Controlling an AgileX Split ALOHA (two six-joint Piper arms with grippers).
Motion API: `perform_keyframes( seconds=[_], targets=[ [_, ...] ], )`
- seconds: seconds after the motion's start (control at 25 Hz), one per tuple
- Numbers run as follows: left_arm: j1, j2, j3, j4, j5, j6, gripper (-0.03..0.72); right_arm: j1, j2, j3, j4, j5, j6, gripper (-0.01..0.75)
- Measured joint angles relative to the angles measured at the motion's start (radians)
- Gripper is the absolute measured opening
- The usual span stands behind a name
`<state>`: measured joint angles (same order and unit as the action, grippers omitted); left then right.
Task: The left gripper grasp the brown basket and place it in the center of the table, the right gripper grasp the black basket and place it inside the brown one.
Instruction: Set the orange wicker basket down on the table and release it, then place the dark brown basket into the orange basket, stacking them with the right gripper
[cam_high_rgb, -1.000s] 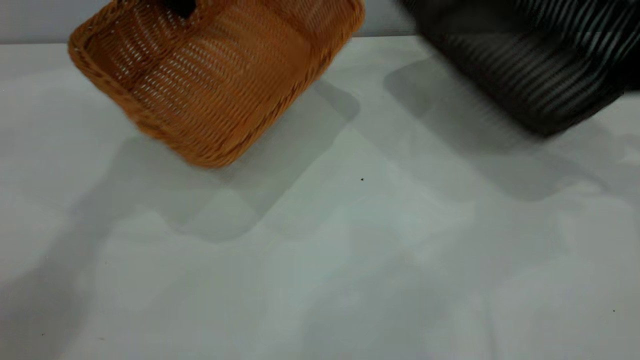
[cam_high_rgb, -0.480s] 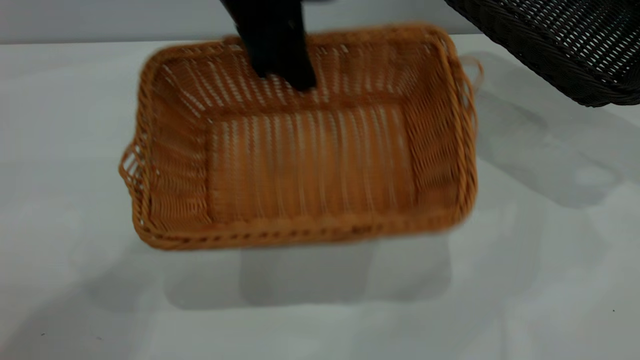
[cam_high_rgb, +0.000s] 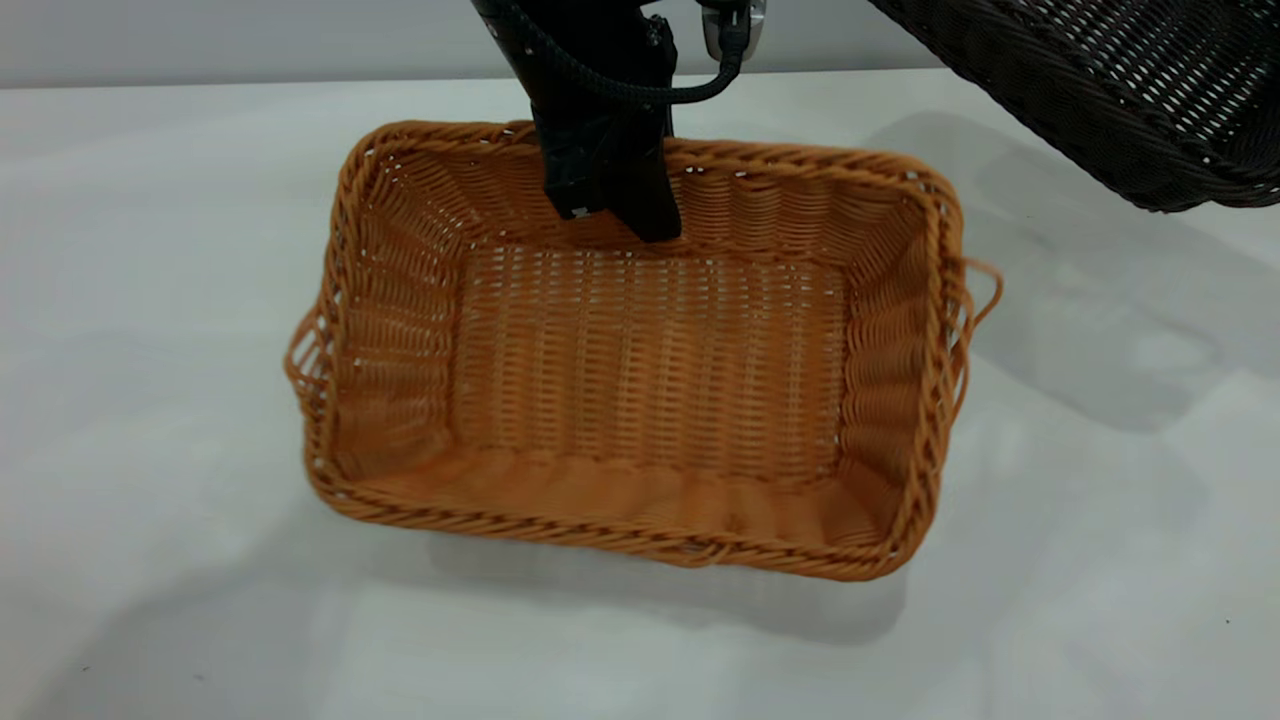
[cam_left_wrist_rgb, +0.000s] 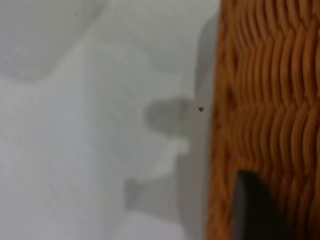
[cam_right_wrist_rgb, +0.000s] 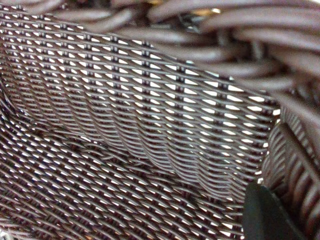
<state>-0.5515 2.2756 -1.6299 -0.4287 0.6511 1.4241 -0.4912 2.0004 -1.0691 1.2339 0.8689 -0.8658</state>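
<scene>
The brown basket (cam_high_rgb: 640, 370) is tilted towards the camera near the middle of the table (cam_high_rgb: 150, 250), its opening facing up. My left gripper (cam_high_rgb: 640, 225) comes down from above and is opening at the basket's far long wall, one black finger inside it. In the left wrist view that finger (cam_left_wrist_rgb: 255, 210) lies against the orange weave (cam_left_wrist_rgb: 270, 90). The black basket (cam_high_rgb: 1120, 90) hangs tilted in the air at the far right, above the table. My right gripper is out of the exterior view; in the right wrist view its finger (cam_right_wrist_rgb: 267, 212) presses the black basket's wall (cam_right_wrist_rgb: 125, 125).
The table's far edge meets a plain grey wall (cam_high_rgb: 250, 40). A black cable (cam_high_rgb: 690, 90) loops off the left arm above the brown basket. Pale tabletop stretches wide to the left of and in front of the brown basket.
The brown basket has come from the far left, tilted in the air, down to the table's middle and is still tilted. The black basket has risen slightly at the far right.
</scene>
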Motion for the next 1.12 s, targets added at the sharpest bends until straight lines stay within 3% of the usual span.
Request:
perform_keyframes(
  seconds=[0.2,0.32,0.52,0.72,0.84,1.12],
  targets=[
    [0.0,0.0,-0.005,-0.002,-0.006,-0.05,0.436,0.0,0.0,0.0,-0.007,0.027,0.0,0.078],
    [0.0,0.0,-0.005,-0.002,-0.036,-0.136,0.511,0.0,-0.014,0.0,-0.023,0.027,0.0,0.078],
    [0.015,-0.015,-0.005,0.034,-0.144,-0.253,0.546,0.0,-0.089,0.0,-0.078,0.034,0.012,0.078],
    [0.097,-0.069,-0.005,0.077,-0.199,-0.423,0.548,0.028,-0.172,0.0,-0.174,0.041,0.087,0.078],
    [0.179,-0.101,-0.005,0.081,-0.193,-0.524,0.549,0.094,-0.194,0.0,-0.24,0.048,0.163,0.078],
    [0.394,-0.127,-0.005,0.084,-0.147,-0.712,0.549,0.359,-0.197,0.0,-0.359,-0.003,0.338,0.077]
  ],
)
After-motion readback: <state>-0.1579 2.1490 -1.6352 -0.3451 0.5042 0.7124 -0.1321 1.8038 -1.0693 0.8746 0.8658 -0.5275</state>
